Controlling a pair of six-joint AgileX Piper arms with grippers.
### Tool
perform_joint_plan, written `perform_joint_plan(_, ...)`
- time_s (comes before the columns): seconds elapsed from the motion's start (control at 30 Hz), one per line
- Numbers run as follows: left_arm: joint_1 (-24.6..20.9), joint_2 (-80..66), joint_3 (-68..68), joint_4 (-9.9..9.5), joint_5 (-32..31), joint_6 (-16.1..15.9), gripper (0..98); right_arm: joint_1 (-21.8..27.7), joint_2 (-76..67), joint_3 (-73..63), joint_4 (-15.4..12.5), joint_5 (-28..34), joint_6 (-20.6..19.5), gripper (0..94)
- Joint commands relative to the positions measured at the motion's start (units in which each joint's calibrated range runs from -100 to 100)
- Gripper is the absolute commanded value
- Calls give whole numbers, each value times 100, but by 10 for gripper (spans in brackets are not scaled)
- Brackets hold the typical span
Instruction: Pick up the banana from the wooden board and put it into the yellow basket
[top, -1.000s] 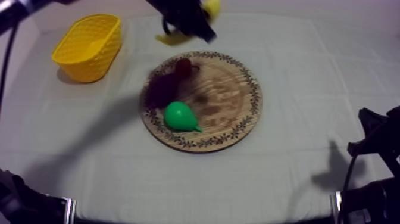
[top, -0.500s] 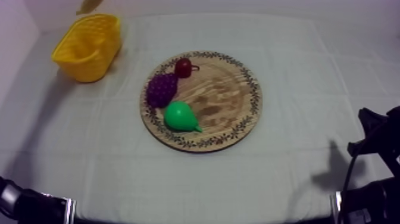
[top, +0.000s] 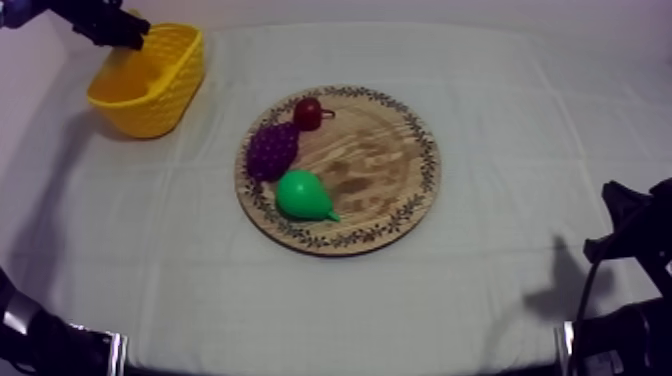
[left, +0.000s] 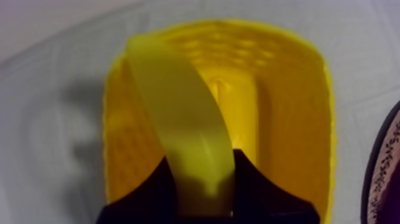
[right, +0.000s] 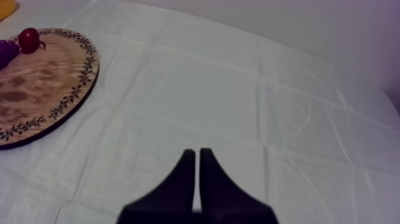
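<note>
At the far left of the top view, my left tool (top: 118, 27) hangs over the back rim of the yellow basket (top: 150, 95), which stands toward the far left corner of the tabletop (top: 520, 90). Through the left wrist camera I see this tool's two black fingers (left: 156, 192) closed round one end of the banana (left: 178, 107). The banana juts out slantwise above the basket's open mouth, and I cannot tell whether it touches the basket anywhere. Right of the basket and apart from it lies the round wooden board (top: 390, 160) with its patterned rim. On the board's left half sit a bunch of grapes (top: 272, 150), a small red fruit (top: 308, 113) just behind the grapes, and a green pear (top: 303, 195) just in front of them. Farther right, my right arm (top: 630, 260) sits low at the tabletop's right edge. Its wrist camera shows the right tool (right: 197, 159) pinched to a narrow wedge with nothing in it, over bare cloth (right: 238, 89) and well apart from the board.
</note>
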Motion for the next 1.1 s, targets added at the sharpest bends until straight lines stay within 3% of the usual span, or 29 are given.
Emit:
perform_joint_plan(0.0, -8, 39, 203, 60, -137, -40, 96, 0, 2, -3, -2, -3, -2, 4)
perform_joint_plan(0.27, -7, 169, 392, 326, -314, -181, 128, 0, 2, -3, -2, -3, -2, 4)
perform_joint_plan(0.43, 9, 194, 634, 544, -539, -406, 293, 0, 2, -3, -2, -3, -2, 4)
perform_joint_plan(0.57, 26, 160, 737, 628, -636, -554, 454, 0, 2, -3, -2, -3, -2, 4)
perform_joint_plan(0.8, 43, 98, 744, 718, -681, -705, 624, 0, 2, -3, -2, -3, -2, 4)
perform_joint_plan(0.9, 46, 19, 713, 717, -680, -708, 629, 0, 2, -3, -2, -3, -2, 4)
perform_joint_plan(1.07, 61, -441, 693, 628, -645, -593, 495, 0, 2, -3, -2, -3, -2, 4)
